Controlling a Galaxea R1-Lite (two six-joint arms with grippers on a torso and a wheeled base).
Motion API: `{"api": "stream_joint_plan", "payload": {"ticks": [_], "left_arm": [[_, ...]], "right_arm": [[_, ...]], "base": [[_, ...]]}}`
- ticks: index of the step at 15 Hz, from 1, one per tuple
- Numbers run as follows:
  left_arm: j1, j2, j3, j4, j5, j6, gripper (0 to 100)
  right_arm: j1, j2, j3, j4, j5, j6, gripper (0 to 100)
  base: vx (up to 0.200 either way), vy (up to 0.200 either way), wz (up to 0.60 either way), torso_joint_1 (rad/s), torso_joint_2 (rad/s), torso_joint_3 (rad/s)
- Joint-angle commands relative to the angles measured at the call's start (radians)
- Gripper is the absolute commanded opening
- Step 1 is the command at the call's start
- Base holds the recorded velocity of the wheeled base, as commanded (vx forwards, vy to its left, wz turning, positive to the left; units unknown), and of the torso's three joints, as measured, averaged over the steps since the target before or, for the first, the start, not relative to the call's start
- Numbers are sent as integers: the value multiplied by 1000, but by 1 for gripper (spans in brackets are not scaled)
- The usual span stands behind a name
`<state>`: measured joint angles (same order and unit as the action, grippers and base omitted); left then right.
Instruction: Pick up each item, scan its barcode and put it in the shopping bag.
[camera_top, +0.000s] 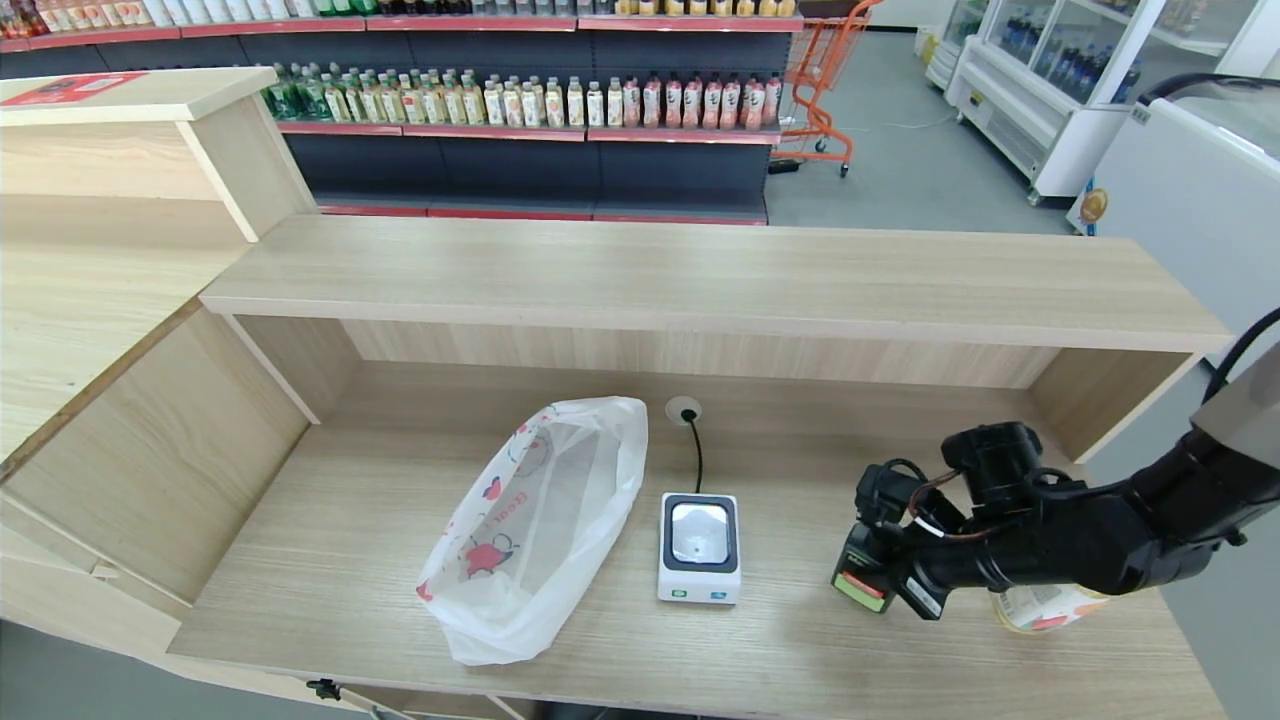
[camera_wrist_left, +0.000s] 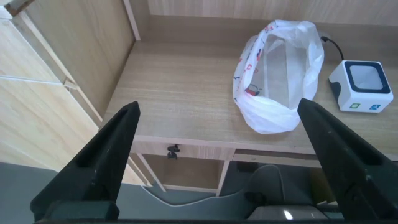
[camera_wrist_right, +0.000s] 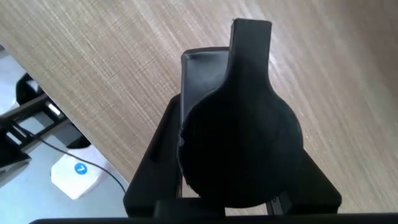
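**Left end effector spread, right arm low**

The black two-fingered left end effector (camera_wrist_left: 219, 109) holds its fingers (camera_wrist_left: 106, 155) wide apart. The black jointed right arm (camera_top: 1080, 540) extends in from the frame's right edge, with the right end effector (camera_top: 880, 578) at lower right.

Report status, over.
Left gripper open, near counter edge. Right gripper shut on dark item, right of scanner. Bag left of scanner. Bottle under right arm.

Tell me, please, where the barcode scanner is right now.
In the head view, the scanner sits on the counter, just right of the shopping bag and left of the right gripper.
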<state>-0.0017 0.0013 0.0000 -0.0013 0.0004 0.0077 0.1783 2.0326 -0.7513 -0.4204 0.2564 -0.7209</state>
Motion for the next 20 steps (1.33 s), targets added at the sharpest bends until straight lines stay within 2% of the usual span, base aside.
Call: {"api": "stream_joint_plan", "payload": {"ticks": [1,3,6,8,11,14,17,20], "left_arm": [[0,0,0,0,0,0,100],[0,0,0,0,1,0,100],[0,0,0,0,0,0,100],[0,0,0,0,1,0,100],[0,0,0,0,0,0,100],[0,0,0,0,0,0,100],[0,0,0,0,0,0,100],[0,0,0,0,1,0,100]], "right_arm": [[-37,-201,49,-1,1,115,0],[-65,-374,93,-4,1,248,0],[-155,-543,227,-3,-6,187,0],[-188,-578,296,22,-8,44,0],[-301,-618,305,104,12,-270,0],[-384,-637,306,121,64,-499,0],[-407,-635,309,207,69,-543,0],[-494,-643,309,379,84,-695,0]], "base": [[0,0,0,0,0,0],[0,0,0,0,0,0],[0,0,0,0,0,0],[0,0,0,0,0,0],[0,0,0,0,0,0],[0,0,0,0,0,0],[0,0,0,0,0,0],[0,0,0,0,0,0]]}}
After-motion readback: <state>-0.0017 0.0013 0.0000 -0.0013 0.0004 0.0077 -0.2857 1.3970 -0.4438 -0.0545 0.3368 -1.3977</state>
